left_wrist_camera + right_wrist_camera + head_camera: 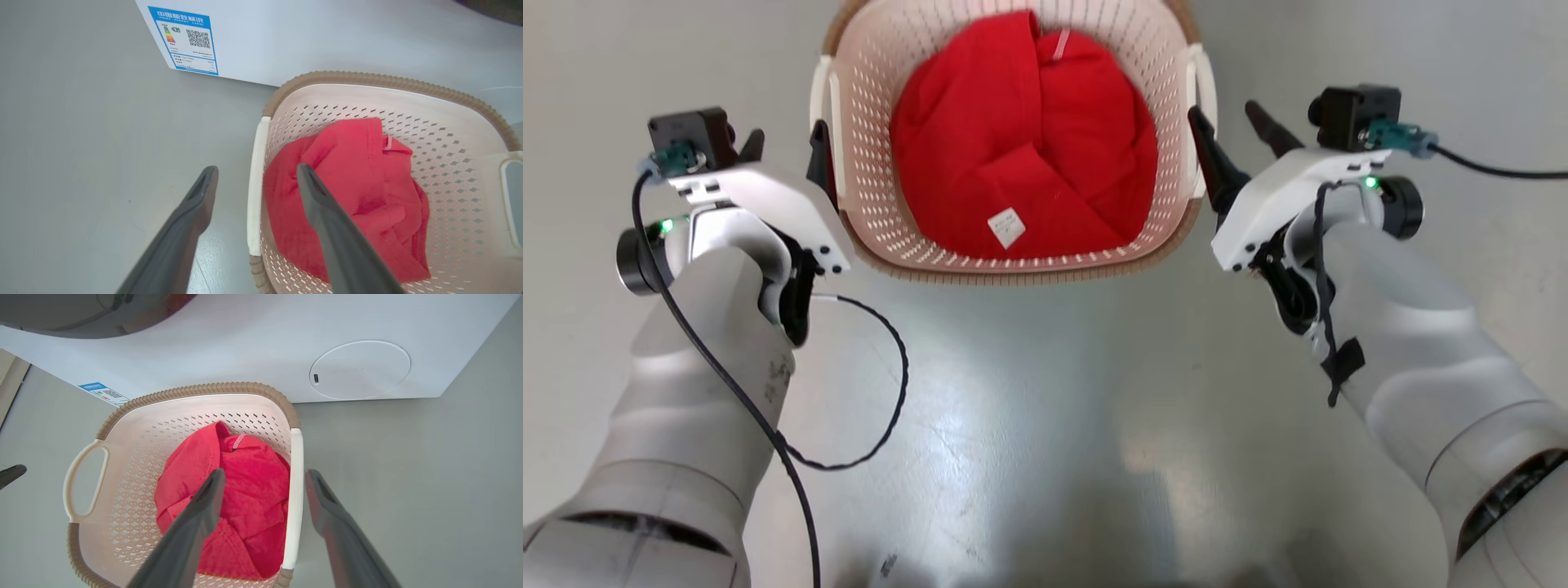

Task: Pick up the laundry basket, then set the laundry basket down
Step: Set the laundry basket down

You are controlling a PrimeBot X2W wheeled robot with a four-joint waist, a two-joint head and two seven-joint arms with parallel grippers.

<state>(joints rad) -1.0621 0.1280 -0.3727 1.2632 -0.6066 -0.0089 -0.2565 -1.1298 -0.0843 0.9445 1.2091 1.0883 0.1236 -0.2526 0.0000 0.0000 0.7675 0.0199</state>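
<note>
Laundry basket dead centre at the top of the head view, down on the grey floor, brown woven-look rim all round, cream perforated walls. Stuffed with a crumpled red garment, small white tag showing on it. Flanked by both arms. Left gripper close in at the basket's left side, spread wide. From the left wrist, seen straddling the white left handle, one finger over the floor, the other over the red cloth, nothing pinched. Same story opposite: right gripper wide apart, astride the right handle in the right wrist view, no grip on it. Just beyond the basket, white washing machine, blue energy label and round cover on its front. Loose black cable looping off the left wrist.
</note>
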